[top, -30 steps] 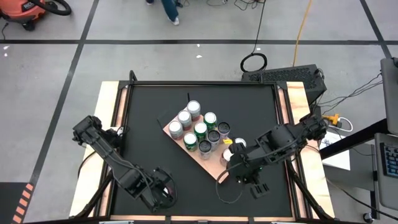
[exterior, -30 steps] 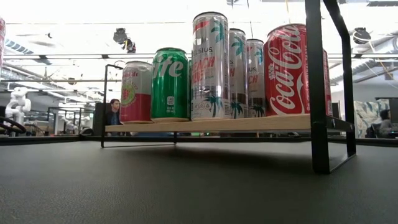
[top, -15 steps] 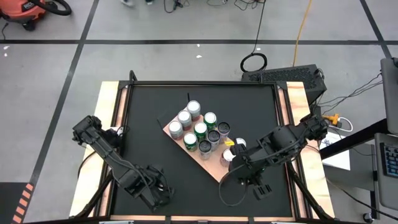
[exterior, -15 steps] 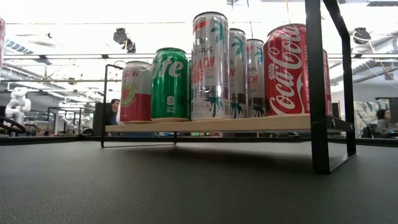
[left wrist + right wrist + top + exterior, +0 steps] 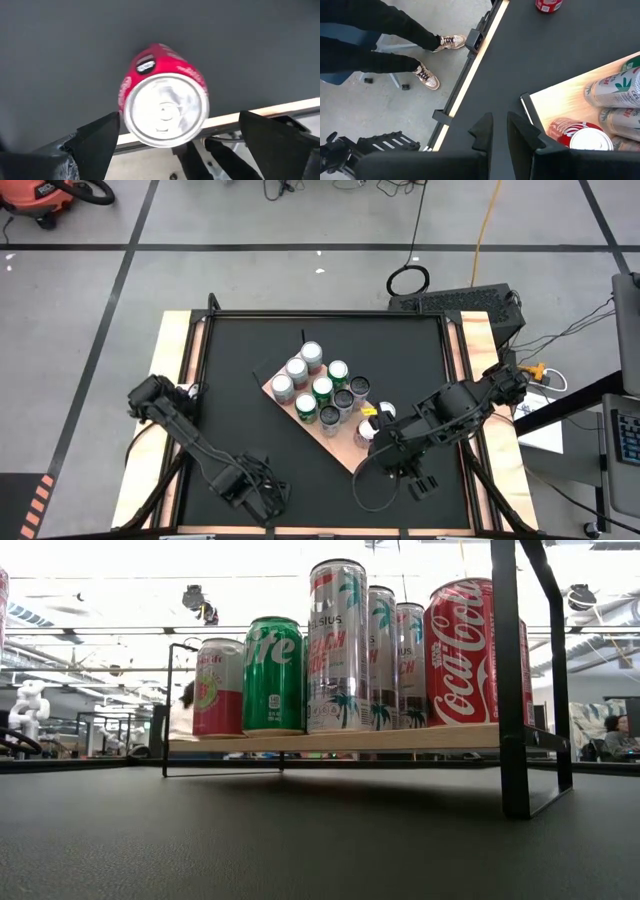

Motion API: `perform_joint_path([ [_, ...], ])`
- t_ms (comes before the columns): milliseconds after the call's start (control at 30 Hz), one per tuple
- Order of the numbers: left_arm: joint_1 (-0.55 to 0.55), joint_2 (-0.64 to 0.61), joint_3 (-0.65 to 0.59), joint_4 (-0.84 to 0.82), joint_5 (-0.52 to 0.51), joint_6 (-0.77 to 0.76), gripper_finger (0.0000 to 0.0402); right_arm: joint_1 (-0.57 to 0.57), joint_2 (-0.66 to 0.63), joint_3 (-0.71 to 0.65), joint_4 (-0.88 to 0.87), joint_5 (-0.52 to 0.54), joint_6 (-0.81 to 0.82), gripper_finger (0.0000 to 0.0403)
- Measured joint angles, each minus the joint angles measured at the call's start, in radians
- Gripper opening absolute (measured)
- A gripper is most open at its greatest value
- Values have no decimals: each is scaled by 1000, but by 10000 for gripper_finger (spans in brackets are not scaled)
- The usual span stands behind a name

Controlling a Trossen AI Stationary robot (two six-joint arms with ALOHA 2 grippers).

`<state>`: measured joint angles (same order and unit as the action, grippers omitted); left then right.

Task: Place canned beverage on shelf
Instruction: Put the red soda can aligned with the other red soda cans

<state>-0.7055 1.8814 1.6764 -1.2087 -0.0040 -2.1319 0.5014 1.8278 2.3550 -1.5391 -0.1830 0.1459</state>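
We see a grey concrete floor (image 5: 90, 300) with long black tape lines (image 5: 300, 247) on it. A yellow cable (image 5: 487, 225) runs across it, and a black cable lies in a loop (image 5: 408, 280). An orange and black vacuum cleaner (image 5: 45, 195) sits in one corner. The black bench (image 5: 400, 360) has pale wooden side rails (image 5: 172, 370). Beside the bench, a person's legs in dark trousers (image 5: 375, 30) and patterned shoes (image 5: 427, 76) stand on the floor. The room's ceiling (image 5: 150, 580) is bright white.

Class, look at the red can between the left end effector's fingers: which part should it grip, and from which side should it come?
Grip the red can around its round side wall, descending from above: it stands upright, top facing the left end effector, whose open fingers straddle it.
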Motion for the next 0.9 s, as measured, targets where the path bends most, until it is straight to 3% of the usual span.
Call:
perform_joint_path([
  [600, 21, 70, 0, -14, -17, -26, 393, 0, 0, 0, 1, 0, -15, 33],
  [900, 47, 81, -1, -2, 5, 48, 341, -4, 0, 0, 1, 2, -18, 33],
])
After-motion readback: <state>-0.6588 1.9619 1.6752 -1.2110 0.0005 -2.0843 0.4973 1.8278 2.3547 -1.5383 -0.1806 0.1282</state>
